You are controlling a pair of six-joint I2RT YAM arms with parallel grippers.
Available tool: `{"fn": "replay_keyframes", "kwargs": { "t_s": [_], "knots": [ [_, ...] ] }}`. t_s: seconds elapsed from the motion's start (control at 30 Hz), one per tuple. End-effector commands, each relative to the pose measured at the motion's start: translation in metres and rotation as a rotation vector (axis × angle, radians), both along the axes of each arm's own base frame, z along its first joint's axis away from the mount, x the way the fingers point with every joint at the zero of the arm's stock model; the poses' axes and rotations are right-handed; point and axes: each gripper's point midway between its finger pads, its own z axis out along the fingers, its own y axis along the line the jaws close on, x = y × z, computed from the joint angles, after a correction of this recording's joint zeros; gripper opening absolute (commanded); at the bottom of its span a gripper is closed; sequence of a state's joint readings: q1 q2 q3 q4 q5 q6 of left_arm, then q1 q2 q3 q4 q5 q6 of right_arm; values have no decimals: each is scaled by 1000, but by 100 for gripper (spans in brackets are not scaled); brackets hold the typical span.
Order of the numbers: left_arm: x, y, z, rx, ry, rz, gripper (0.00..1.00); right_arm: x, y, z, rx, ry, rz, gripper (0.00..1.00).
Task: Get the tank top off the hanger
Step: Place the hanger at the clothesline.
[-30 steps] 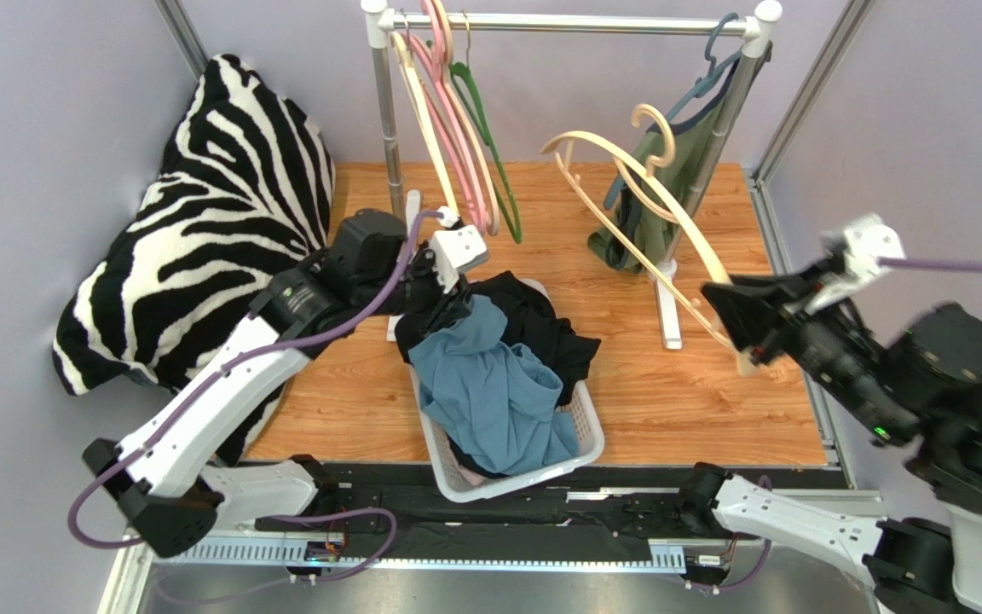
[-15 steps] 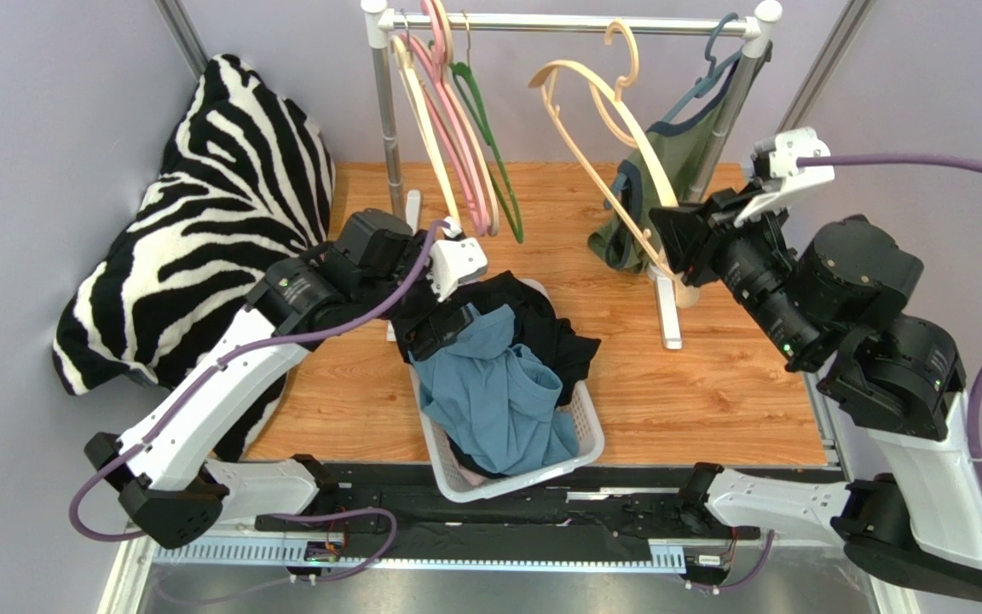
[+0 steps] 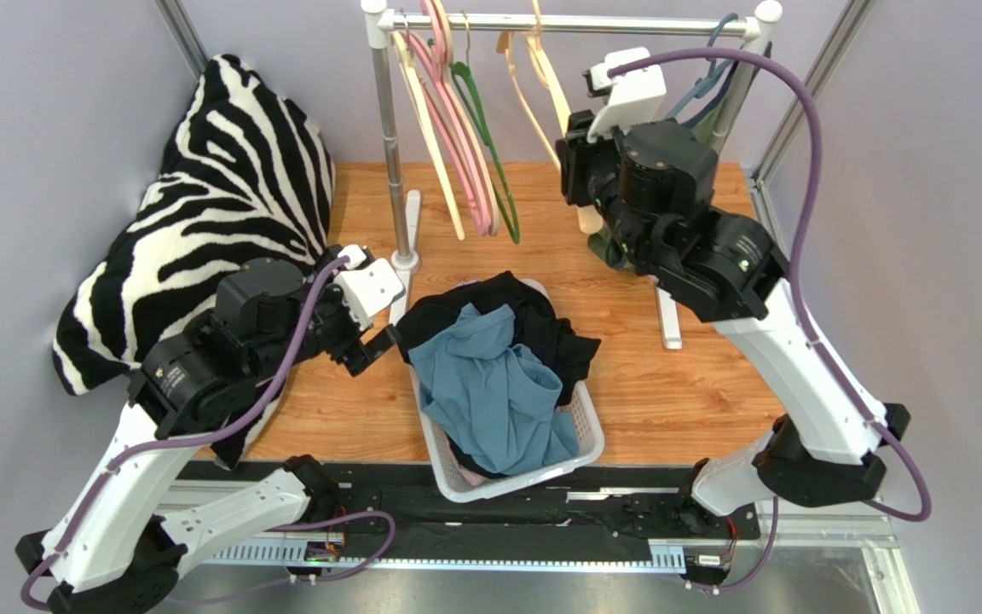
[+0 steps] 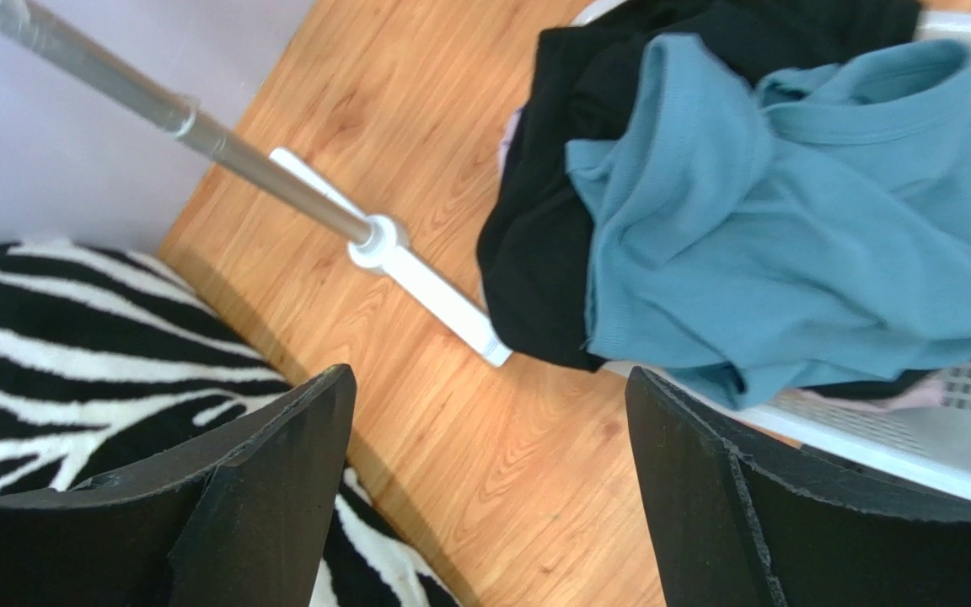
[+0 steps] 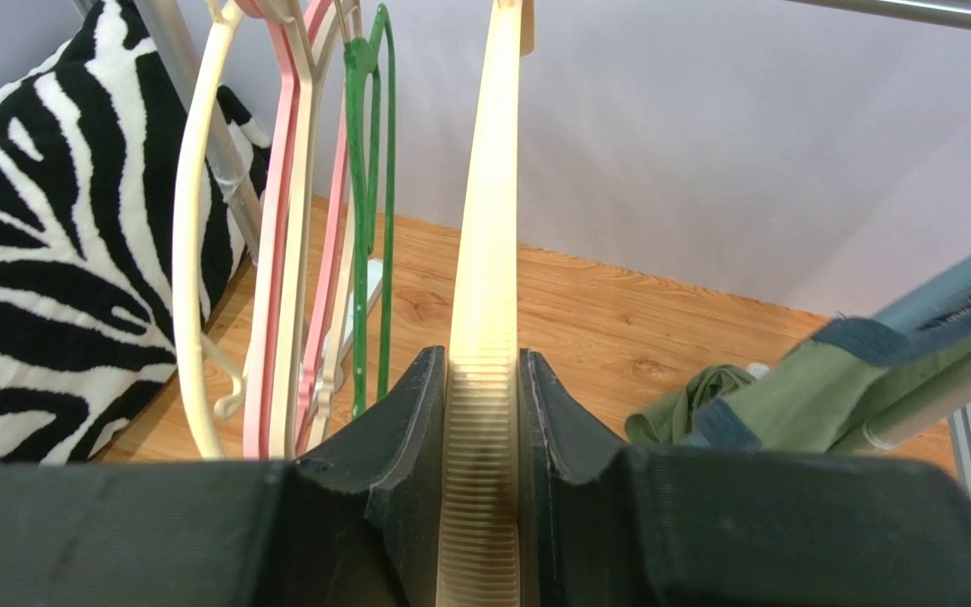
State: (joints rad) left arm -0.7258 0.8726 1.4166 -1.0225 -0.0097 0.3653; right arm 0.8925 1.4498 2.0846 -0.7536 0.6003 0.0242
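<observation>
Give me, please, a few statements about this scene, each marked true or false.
1. The right end effector is shut on the cream hanger. True.
2. The left end effector grips the teal garment. False: it is open and empty, off to the side of the basket.
3. The teal garment lies on a black garment in the white laundry basket. True.
4. The olive garment lies in the basket. False: it hangs by the rack's right post.
5. The zebra-print pillow sits to the right of the rack. False: it is on the left.
</observation>
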Motion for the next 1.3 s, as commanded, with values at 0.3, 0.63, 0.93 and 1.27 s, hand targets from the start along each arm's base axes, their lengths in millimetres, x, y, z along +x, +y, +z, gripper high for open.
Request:
{"fn": "replay_keyframes", "kwargs": {
  "t_s": [0.3,0.63,0.93,1.27],
  "knots": [
    [31,15,-46,66,-27,157,81,31,16,25,161,-76,-10,0],
    [46,1,-34,12,-22,171,80,59,32,-30,172,34,12,0],
    [51,-6,-24,-1,-22,165,80,55,37,-52,177,76,41,0],
    [57,-21,-9,-47,6,153,79,46,63,-94,167,217,143,32]
  ]
}}
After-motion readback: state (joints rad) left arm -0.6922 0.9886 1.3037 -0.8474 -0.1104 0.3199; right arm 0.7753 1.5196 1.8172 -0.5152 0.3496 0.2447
